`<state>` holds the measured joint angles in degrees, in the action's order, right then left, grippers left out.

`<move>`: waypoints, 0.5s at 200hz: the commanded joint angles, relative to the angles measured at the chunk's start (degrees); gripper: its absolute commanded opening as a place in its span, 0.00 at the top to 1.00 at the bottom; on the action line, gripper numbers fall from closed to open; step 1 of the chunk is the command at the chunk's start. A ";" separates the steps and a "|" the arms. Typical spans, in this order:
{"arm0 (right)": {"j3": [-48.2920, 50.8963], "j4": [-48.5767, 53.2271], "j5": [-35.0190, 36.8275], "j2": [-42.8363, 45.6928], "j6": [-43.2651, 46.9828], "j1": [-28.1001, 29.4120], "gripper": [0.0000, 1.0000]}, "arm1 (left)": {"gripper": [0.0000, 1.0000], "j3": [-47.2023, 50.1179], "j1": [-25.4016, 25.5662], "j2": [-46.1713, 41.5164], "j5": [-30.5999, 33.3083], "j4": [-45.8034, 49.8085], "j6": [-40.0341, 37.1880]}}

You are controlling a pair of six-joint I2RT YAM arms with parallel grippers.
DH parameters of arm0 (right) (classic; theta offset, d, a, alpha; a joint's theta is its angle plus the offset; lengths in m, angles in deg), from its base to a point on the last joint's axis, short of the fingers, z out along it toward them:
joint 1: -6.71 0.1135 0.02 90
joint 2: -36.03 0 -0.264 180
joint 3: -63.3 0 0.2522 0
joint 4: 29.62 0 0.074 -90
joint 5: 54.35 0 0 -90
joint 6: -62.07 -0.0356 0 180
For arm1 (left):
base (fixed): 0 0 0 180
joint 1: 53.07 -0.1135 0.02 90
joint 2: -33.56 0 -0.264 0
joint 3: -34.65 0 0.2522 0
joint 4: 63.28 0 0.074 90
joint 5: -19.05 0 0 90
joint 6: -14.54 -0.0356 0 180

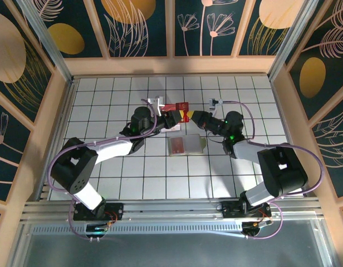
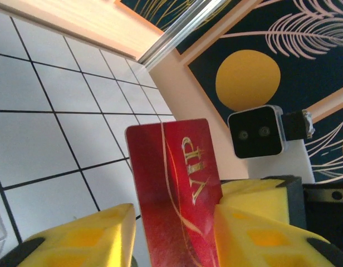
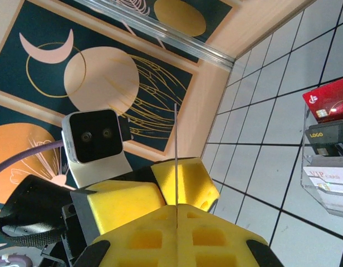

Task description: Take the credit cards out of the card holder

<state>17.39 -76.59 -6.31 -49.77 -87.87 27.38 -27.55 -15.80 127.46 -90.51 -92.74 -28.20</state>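
Note:
A red credit card (image 1: 179, 106) marked VIP (image 2: 177, 183) is held upright above the table. My right gripper (image 1: 190, 115) is shut on it; its right wrist view shows the card edge-on (image 3: 175, 161) in the shut jaws (image 3: 176, 208). My left gripper (image 1: 172, 115) straddles the same card, its fingers (image 2: 88, 233) open with a narrow gap on the left side. Below, a clear plastic tray lies on the tiles, with a red-brown card (image 1: 178, 146) in it.
A small clear box (image 3: 327, 183) holding a red, a black and a white card stands on the tiles at the right of the right wrist view. Wooden walls with aluminium posts (image 1: 55, 50) ring the white tiled floor.

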 commanded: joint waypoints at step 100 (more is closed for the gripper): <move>-8.67 38.75 15.50 9.81 20.49 0.83 0.64 | 1.00 -16.53 -1.52 -2.73 5.06 34.60 -39.36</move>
<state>12.67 -55.11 0.21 -45.35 -77.25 28.03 -37.74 -16.69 127.22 -89.96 -75.96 -46.60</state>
